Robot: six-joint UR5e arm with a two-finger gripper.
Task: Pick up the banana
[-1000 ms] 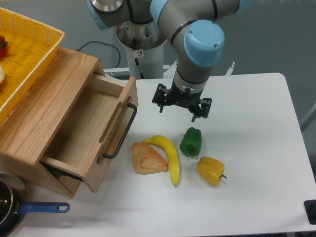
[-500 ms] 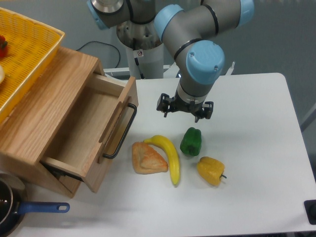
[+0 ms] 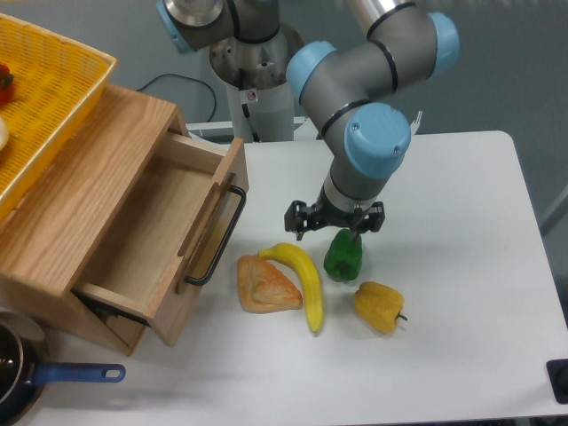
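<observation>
The banana (image 3: 303,281) lies flat on the white bench (image 3: 461,293), its long axis running from an upper tip near the middle of the bench down and slightly to the right toward the camera, with a gentle curve bulging to the right. Its upper end touches or just overlaps the top corner of the tan bread wedge (image 3: 264,285), which sits hard against its left side. To its right, just beside the upper half, stands the green pepper (image 3: 343,256), and further down and right, apart from it, the yellow pepper (image 3: 379,306).

The gripper (image 3: 335,219) hangs above and a little to the right of the banana's upper tip, closer to being over the green pepper than over the banana's middle. So the banana lies down and to the left of the jaws as the camera sees it. The jaws stand spread apart and hold nothing; the two fingers sit roughly side by side across the view, left to right.

By my reckoning the coming move turns on shifting left and toward the camera to reach the banana's mid-length, with the jaws closing across its narrow width rather than along it; the bread wedge on one flank and the green pepper on the other leave little room for the fingers
</observation>
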